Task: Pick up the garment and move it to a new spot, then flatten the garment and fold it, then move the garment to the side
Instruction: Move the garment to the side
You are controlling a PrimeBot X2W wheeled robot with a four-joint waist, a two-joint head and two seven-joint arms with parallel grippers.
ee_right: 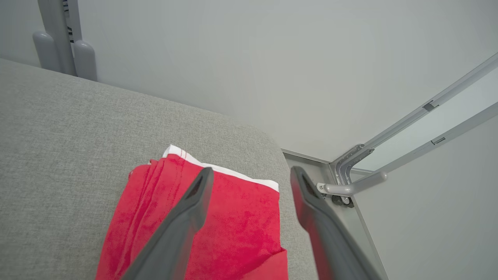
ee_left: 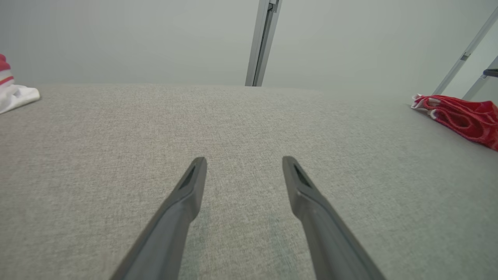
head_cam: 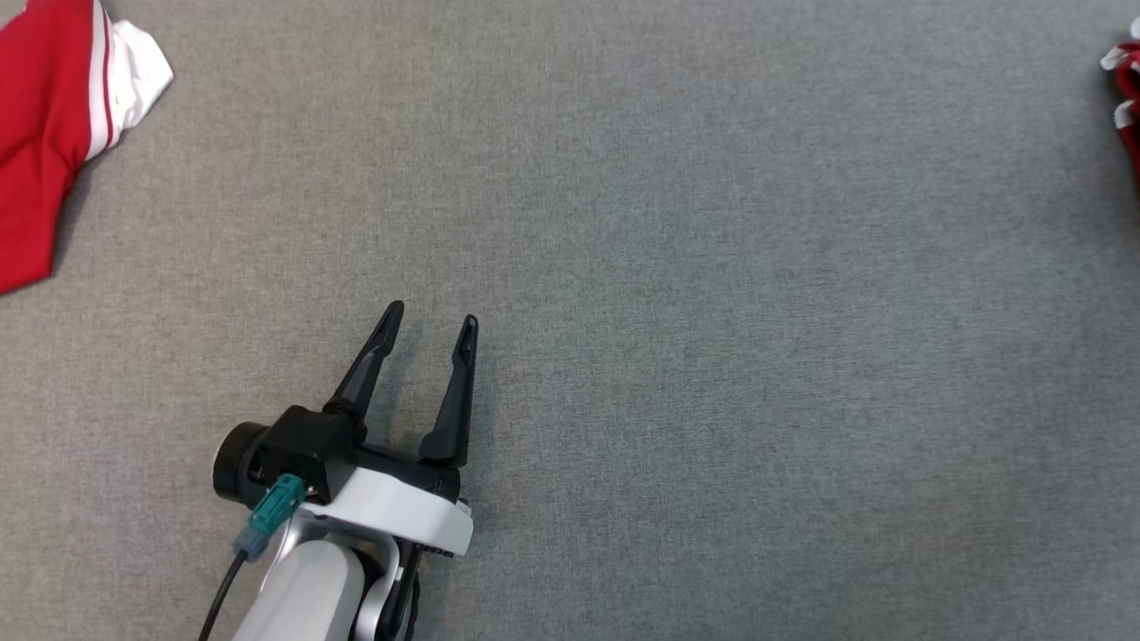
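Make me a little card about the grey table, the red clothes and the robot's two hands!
table: grey fabric table, mostly bare in the middle
folded garment: red with a white edge, lying folded near the table's right corner
other garment: red and white, loose at the table's far left
left gripper: open, over bare table, holding nothing
right gripper: open, over the folded garment, not gripping it
task stage: garment looks folded and set to the side
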